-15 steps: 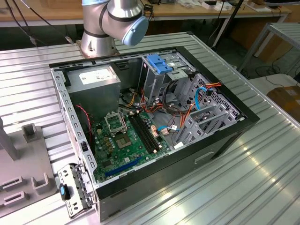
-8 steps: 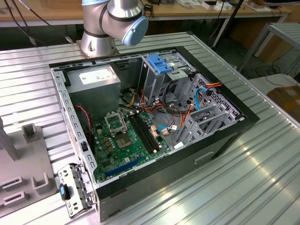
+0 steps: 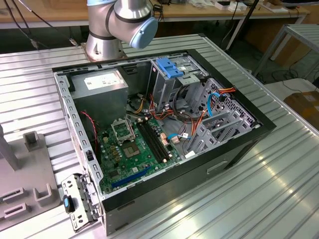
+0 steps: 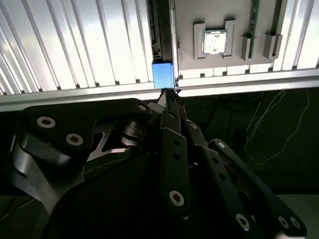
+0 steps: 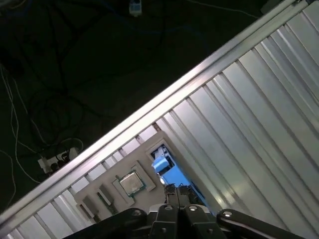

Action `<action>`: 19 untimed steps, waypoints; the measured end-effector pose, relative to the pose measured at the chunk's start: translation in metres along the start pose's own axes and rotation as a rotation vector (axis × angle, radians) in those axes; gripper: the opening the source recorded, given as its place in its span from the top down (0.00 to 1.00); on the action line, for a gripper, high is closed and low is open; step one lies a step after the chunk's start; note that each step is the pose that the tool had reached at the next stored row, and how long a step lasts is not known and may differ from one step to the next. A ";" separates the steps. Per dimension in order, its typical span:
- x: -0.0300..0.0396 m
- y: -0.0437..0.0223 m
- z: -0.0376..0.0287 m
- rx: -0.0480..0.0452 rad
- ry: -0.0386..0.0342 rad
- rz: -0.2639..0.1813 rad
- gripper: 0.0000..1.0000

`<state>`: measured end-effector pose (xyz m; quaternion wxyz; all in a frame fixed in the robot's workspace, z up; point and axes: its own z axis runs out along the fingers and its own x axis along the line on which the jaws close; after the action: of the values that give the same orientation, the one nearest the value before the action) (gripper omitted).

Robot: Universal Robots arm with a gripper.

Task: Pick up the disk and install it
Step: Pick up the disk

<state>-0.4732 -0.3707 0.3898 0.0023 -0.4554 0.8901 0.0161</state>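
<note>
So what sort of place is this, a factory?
Probably a robotics lab or test workshop: a robot arm is mounted on a ribbed metal table beside an opened computer case, with wooden benches and loose cables behind.

Robotics lab or electronics workshop — robot arm base (image 3: 105, 46) bolted on ribbed aluminium table (image 3: 279, 189), top centre of exterior view. Open computer case (image 3: 239, 144) mid-frame, motherboard (image 3: 134, 149) exposed. Wooden workbenches (image 3: 50, 15) along top edge. First wrist view — cables (image 5: 11, 114), power strip (image 5: 57, 158) on dark floor.
</note>
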 end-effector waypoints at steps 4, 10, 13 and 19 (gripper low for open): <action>0.0000 -0.0001 0.0005 -0.0013 0.0031 -0.092 0.89; 0.0000 -0.0001 0.0023 -0.0043 0.0097 -0.296 0.89; 0.0001 -0.0001 0.0031 -0.0056 0.0117 -0.371 0.89; 0.0001 -0.0001 0.0047 0.0218 0.0183 -0.457 0.89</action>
<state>-0.4732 -0.3707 0.3851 0.0027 -0.6453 0.7639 0.0014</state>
